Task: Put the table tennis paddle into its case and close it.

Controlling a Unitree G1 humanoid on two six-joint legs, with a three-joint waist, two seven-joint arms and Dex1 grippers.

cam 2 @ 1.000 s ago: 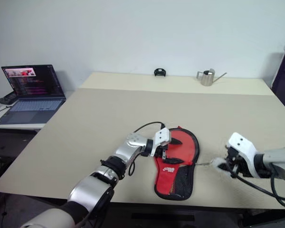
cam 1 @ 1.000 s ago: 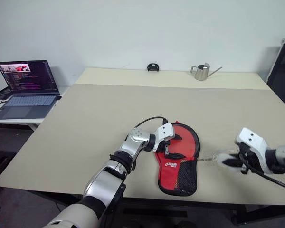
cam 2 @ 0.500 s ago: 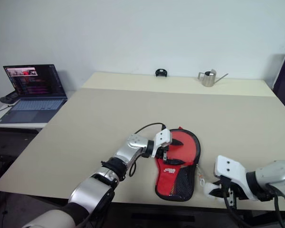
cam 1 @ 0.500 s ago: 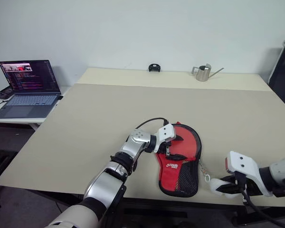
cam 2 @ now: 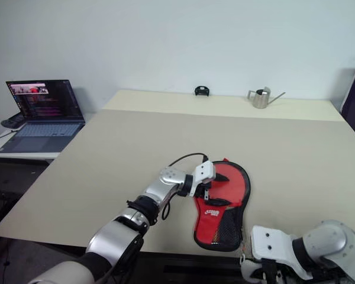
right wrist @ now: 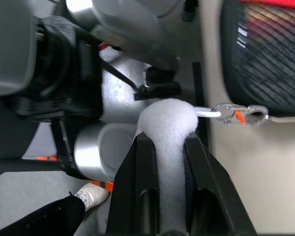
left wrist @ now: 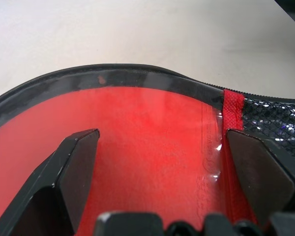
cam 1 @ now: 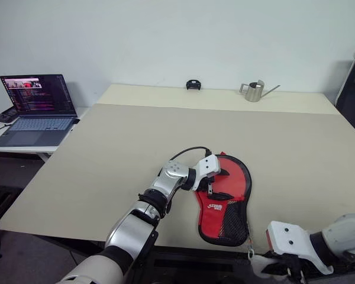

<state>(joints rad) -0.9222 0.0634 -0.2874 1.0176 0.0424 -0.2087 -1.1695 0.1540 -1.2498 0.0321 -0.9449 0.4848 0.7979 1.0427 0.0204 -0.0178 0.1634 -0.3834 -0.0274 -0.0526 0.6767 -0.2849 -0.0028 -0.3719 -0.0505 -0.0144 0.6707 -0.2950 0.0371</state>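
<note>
Around the case (cam 1: 225, 198), which lies red side up near the table's (cam 1: 106, 154) six o'clock edge, stand a laptop (cam 1: 32, 109) at nine o'clock and a metal watering can (cam 1: 253, 90) and a small black object (cam 1: 193, 84) at twelve. The paddle cannot be made out. The left gripper (cam 1: 216, 183) rests spread wide on the case's red face. The right gripper (right wrist: 164, 162), off the table's front edge, pinches a white fluffy pom-pom (right wrist: 167, 123) tied by a clip (right wrist: 238, 114) and cord.

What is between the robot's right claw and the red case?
A thin white cord with a small clear clasp runs from the white fluffy pompom pinched in the right gripper toward the case. The right wrist view shows it.
</note>
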